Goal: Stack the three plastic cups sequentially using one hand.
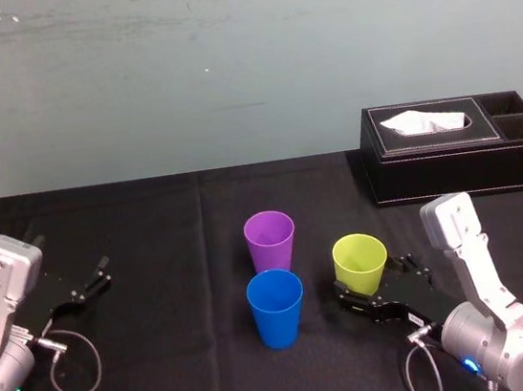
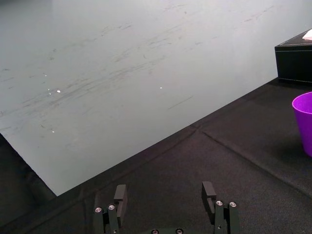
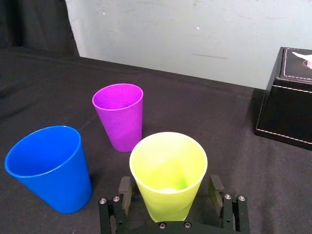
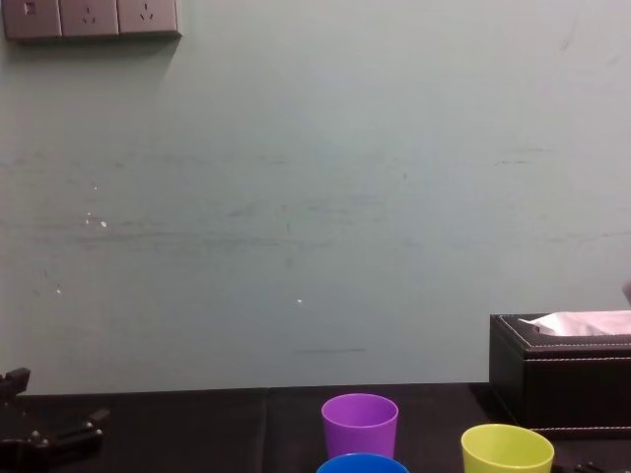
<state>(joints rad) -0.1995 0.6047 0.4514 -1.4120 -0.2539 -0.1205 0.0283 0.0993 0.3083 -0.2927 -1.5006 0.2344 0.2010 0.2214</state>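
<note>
**A:** Status: R gripper (image 3: pixel 170 189) straddles the yellow-green cup (image 1: pixel 360 262), low on its body. Jaws are wide, with a gap on each side in the wrist view, so not clamped yet. Cup is upright on the table (image 1: pixel 155 267), to the right of the blue cup (image 1: pixel 276 307). Purple cup (image 1: pixel 270 240) is just behind the blue.

**B:** L gripper (image 2: pixel 165 188)?

**A:** Parked over the table's left side, jaws apart, nothing between. Ignore it.

**B:** So step = grasp yellow-green. How to do it well?

**A:** Centre the cup betw. the fingers (image 3: pixel 125 187) first, else one side nudges it over. Close slow & even. The wall looks thin, smooth and tapered, so it'll prob. dent or squirt out if squeezed hard. Use light force, just enough to lift.

**B:** Then?

**A:** Lift straight up till the base clears the other rims. Blue is the nearest target w/ purple close behind it, so approach from above, not sideways. Keep the cup vertical, align over the mouth, lower, let go. Tissue box (image 1: pixel 448 147) is well apart at rear right, no issue.
</note>
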